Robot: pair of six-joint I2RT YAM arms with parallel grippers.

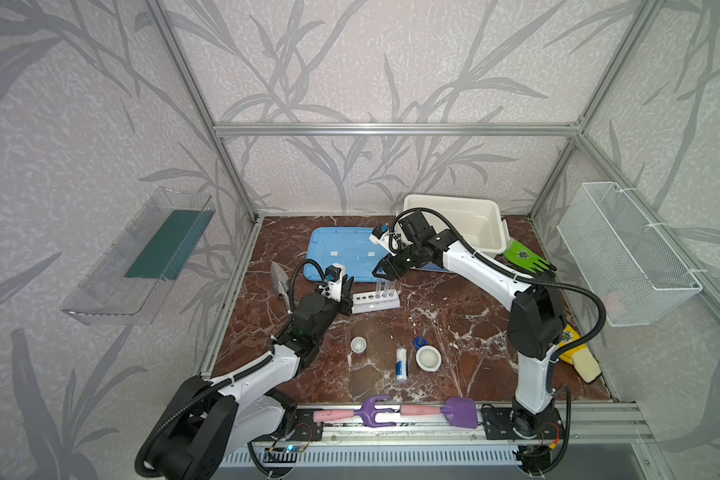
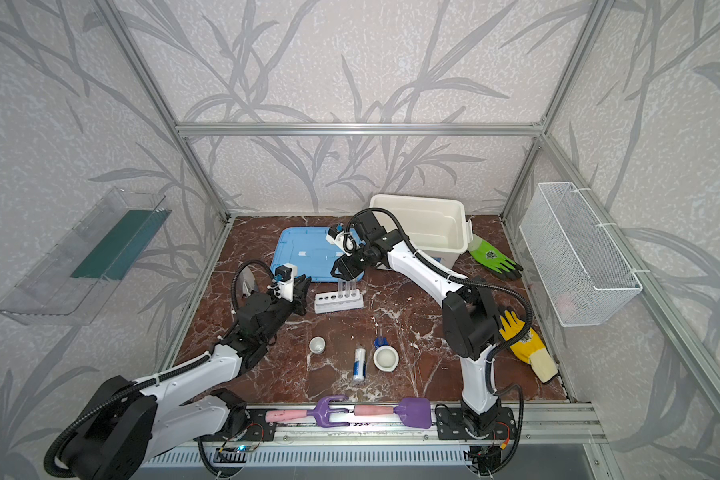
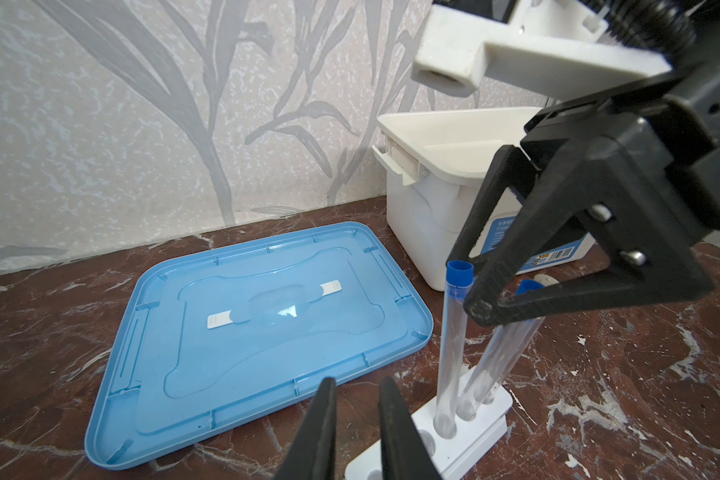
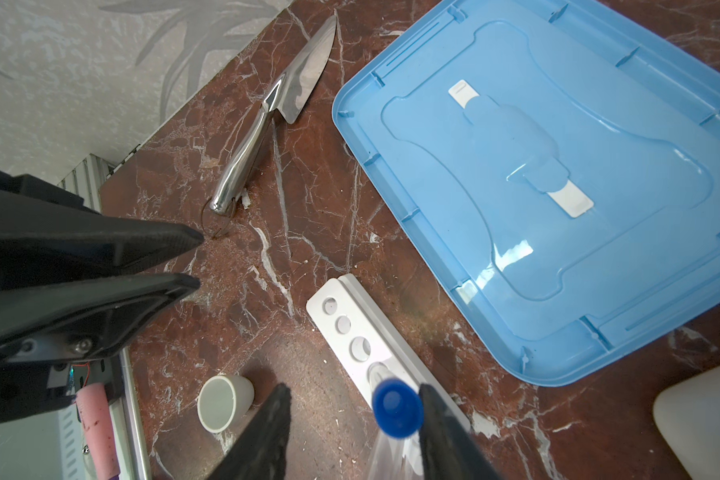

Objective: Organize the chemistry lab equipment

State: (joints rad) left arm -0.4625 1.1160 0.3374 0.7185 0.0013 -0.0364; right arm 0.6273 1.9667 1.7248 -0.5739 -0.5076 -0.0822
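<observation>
Your right hand [image 4: 355,390] hangs over the white six-hole rack [image 1: 375,302]. Its fingers are apart on either side of one tube's blue cap [image 4: 396,409]: one finger sits against the cap and the other stands clear, so nothing is clamped. Three test tubes [image 3: 449,353] stand in the holes at one end of the rack; the three holes at the other end are bare. Your left hand [image 3: 357,382] is near that bare end, its fingers a narrow gap apart and holding nothing. The rack stands on the desk [image 1: 454,316] just in front of the blue lid [image 1: 341,253]. Nearer the arm bases rest the small white cup [image 1: 358,345], the white blue-labelled bottle [image 1: 400,364] on its side, the white bowl [image 1: 428,357] and the small blue piece [image 1: 420,342].
</observation>
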